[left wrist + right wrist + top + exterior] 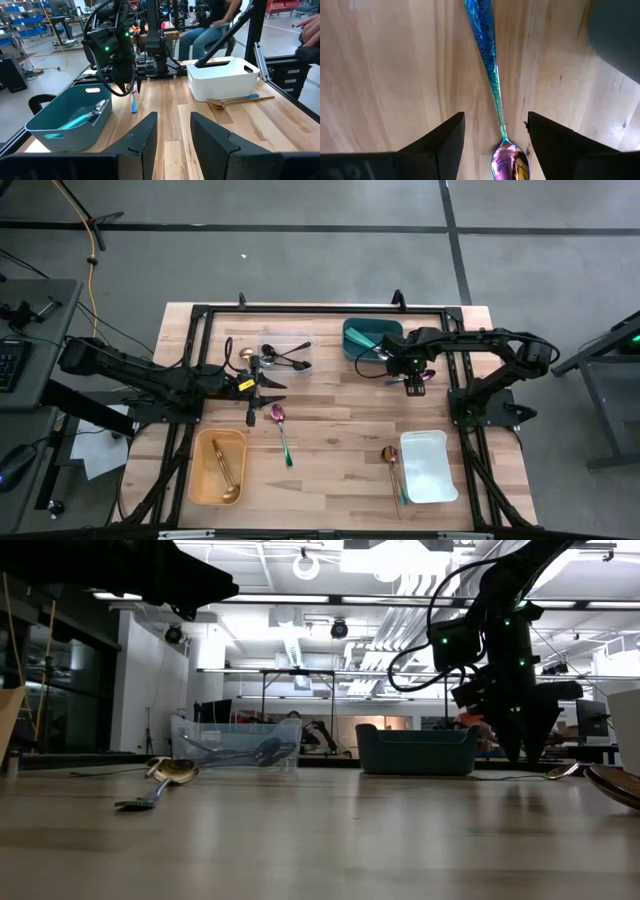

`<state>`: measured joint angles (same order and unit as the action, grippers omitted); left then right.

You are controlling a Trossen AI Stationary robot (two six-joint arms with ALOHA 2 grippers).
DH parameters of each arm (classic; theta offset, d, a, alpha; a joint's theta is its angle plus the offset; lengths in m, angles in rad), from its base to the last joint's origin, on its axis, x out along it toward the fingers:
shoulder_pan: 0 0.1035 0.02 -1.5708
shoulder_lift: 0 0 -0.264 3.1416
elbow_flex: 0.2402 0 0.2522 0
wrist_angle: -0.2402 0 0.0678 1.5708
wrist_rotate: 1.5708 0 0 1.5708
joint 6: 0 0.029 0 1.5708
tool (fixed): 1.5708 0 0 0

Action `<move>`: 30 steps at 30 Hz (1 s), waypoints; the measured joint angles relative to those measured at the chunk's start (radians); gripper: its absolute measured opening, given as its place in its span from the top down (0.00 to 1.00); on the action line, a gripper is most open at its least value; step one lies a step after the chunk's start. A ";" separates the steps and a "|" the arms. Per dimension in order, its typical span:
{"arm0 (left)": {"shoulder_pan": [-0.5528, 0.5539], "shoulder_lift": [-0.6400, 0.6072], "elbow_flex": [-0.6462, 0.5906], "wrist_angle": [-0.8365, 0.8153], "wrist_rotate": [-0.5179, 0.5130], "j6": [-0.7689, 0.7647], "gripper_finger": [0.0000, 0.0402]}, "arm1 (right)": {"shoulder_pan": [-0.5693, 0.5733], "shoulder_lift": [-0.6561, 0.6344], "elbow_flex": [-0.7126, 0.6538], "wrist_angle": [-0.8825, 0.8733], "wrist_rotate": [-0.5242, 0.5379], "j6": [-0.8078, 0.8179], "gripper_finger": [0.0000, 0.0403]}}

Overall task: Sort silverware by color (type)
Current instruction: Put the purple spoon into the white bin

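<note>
right gripper [492,145]: fingers apart, empty, straddling the iridescent spoon [492,80] lying flat on the wooden table [340,410], just beside the teal bin [362,338]
left gripper [172,135]: fingers parted, nothing between them, hovering near the clear bin [292,352]
spoon handling: likely light, stiff, slick polished metal; thin and flush to the wood, so hard to get under
grip point: across the slim handle near mid-length, not the rounded bowl
risk: pinch may skate off or spin the spoon

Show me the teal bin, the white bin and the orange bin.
Teal bin [60,131]: left wrist view, front wall.
White bin [430,485]: high view, bare floor.
Orange bin [203,470]: high view, gold spoon on its floor.
</note>
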<state>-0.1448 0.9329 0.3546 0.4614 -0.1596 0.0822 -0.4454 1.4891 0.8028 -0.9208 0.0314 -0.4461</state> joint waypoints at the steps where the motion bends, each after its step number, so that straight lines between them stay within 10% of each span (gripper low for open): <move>1: 0.000 0.000 0.000 0.000 0.000 0.000 0.72 | 0.000 0.000 0.000 -0.002 0.000 0.000 0.47; 30: 0.000 0.000 0.000 -0.001 0.000 0.000 0.72 | 0.001 0.004 -0.037 0.021 0.011 0.031 0.47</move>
<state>-0.1446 0.9329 0.3550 0.4600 -0.1596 0.0822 -0.4448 1.4927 0.7661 -0.9002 0.0422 -0.4150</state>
